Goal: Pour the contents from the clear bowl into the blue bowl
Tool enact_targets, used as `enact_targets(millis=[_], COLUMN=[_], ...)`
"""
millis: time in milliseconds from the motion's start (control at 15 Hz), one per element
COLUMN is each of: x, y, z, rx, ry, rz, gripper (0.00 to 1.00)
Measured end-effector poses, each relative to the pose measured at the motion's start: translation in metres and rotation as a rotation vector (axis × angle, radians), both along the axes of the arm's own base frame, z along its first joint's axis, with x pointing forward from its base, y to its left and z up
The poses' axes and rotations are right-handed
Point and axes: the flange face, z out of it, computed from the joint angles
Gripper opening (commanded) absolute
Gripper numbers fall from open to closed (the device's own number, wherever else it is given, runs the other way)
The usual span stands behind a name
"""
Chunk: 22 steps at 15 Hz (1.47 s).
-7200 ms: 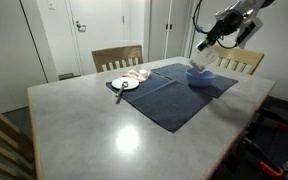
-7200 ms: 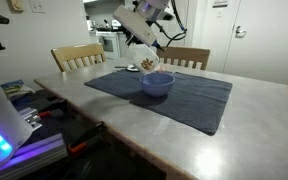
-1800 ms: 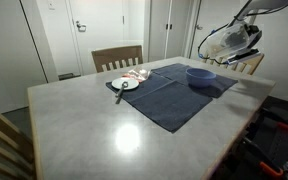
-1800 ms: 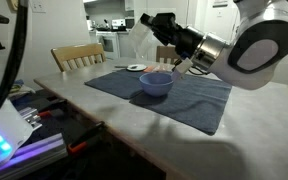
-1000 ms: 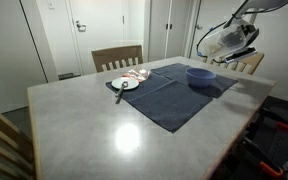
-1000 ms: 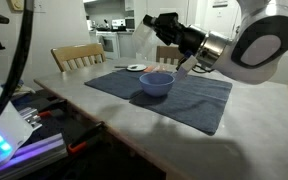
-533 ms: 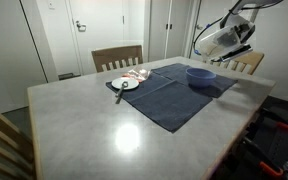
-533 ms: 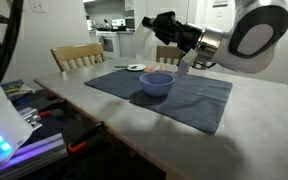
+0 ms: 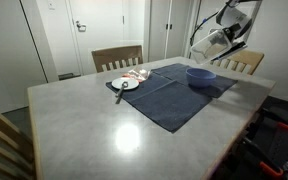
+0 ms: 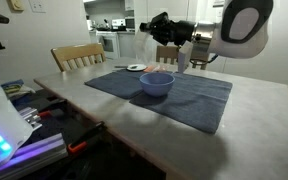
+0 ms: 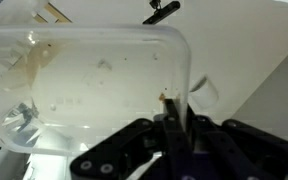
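The clear bowl (image 11: 84,85) is a transparent rounded-rectangular container that fills the wrist view. It looks empty apart from small crumbs and smears. My gripper (image 11: 174,108) is shut on its rim. In both exterior views the gripper (image 9: 210,44) (image 10: 183,58) holds the clear bowl in the air, above and just beyond the blue bowl. The blue bowl (image 9: 201,75) (image 10: 157,82) stands upright on a dark blue cloth mat (image 9: 169,95) (image 10: 199,95). What lies inside the blue bowl cannot be made out.
A white round plate (image 9: 125,84) with a utensil and some pinkish items beside it sits at the mat's far corner from the blue bowl. Wooden chairs (image 9: 117,57) (image 10: 76,57) stand around the grey table (image 9: 94,125). A table edge runs close behind the blue bowl.
Seven seconds ago the clear bowl was tipped over the blue bowl. Over the last second the arm has swung the clear bowl a little down and back toward the blue bowl.
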Motion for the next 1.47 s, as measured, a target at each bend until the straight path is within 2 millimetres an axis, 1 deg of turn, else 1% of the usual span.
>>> enact_targets(millis=[400, 667, 933, 1467], x=[0.017, 0.026, 0.034, 0.041], y=[0.040, 0.073, 0.115, 0.203], z=[0.000, -0.001, -0.002, 0.003], rx=[-0.150, -0.284, -0.449, -0.739], ry=[0.047, 0.101, 0.158, 0.270], rz=[-0.011, -0.052, -0.107, -0.205], gripper=[0.02, 0.02, 0.02, 0.02])
